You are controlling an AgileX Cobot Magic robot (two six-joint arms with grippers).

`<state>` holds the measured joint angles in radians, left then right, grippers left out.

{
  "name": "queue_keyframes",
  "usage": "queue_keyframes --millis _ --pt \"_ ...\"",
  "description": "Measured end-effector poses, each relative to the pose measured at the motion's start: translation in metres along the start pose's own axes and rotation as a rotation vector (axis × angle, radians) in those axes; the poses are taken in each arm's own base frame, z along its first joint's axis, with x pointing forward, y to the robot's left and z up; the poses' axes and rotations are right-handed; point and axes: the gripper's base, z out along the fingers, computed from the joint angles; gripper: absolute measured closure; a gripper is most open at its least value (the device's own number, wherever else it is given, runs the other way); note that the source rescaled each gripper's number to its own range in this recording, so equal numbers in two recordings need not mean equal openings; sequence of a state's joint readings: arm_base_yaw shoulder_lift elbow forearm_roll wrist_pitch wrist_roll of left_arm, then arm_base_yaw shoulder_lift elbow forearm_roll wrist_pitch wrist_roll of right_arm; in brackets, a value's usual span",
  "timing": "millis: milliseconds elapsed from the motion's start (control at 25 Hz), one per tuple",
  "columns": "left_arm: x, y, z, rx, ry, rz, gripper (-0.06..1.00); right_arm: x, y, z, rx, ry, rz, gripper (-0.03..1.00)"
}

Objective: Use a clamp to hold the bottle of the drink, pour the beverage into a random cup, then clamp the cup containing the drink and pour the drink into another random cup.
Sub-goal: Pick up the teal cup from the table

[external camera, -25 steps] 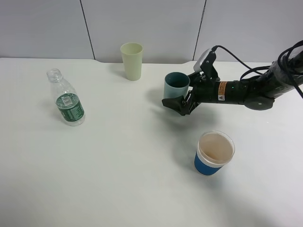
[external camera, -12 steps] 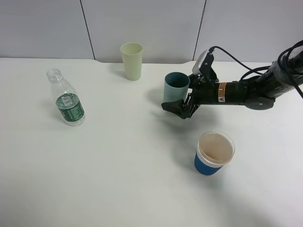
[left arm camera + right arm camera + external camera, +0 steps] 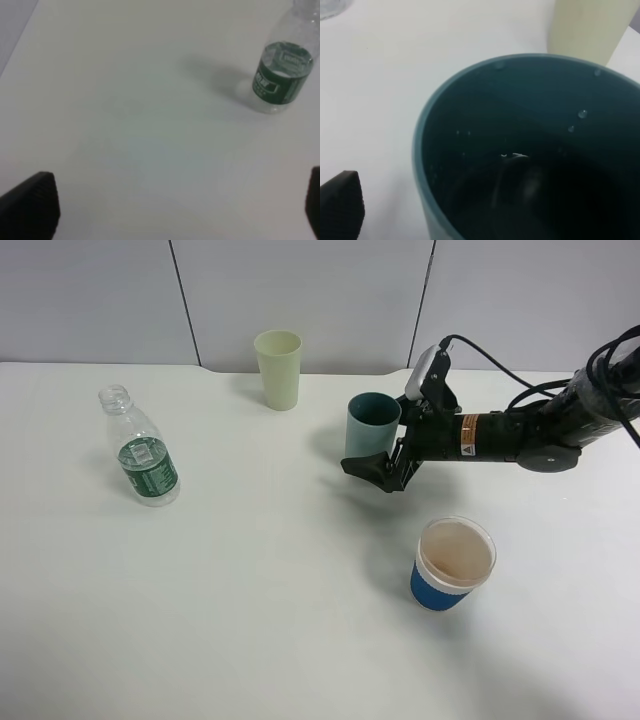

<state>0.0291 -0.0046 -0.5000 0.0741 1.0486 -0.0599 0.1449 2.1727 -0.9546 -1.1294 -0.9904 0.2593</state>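
Right gripper (image 3: 380, 458) only nudges a bit, jaws wide around the teal cup (image 3: 370, 425), not gripping. Droplets (image 3: 581, 113) inside, so pour 1 looks done.

**Left wrist view.** A white tabletop (image 3: 150, 125) filled nearly the whole frame. A clear plastic bottle (image 3: 286, 55) stood upright on it near one corner of the frame, its neck cut off by the border. A green label (image 3: 280, 76) with white print ringed its body. A soft shadow (image 3: 215, 77) lay on the tabletop just beside the bottle. The left gripper (image 3: 172, 210) appeared only as two dark fingers (image 3: 30, 205) at the two corners of one frame edge. They were set wide apart with bare tabletop between them, well apart from the bottle. A grey strip (image 3: 12, 25) bordered the tabletop at another corner.
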Motion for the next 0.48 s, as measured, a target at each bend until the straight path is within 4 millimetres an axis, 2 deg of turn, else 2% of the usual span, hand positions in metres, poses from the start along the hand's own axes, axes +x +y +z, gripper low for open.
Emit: queue_keyframes --millis 360,480 --pt "0.000 0.000 0.000 0.000 0.000 0.000 -0.06 0.014 -0.004 0.011 -0.016 -0.026 0.023 -0.03" --pt "0.000 0.000 0.000 0.000 0.000 0.000 -0.06 0.010 -0.007 0.013 -0.009 -0.058 0.018 -0.03"
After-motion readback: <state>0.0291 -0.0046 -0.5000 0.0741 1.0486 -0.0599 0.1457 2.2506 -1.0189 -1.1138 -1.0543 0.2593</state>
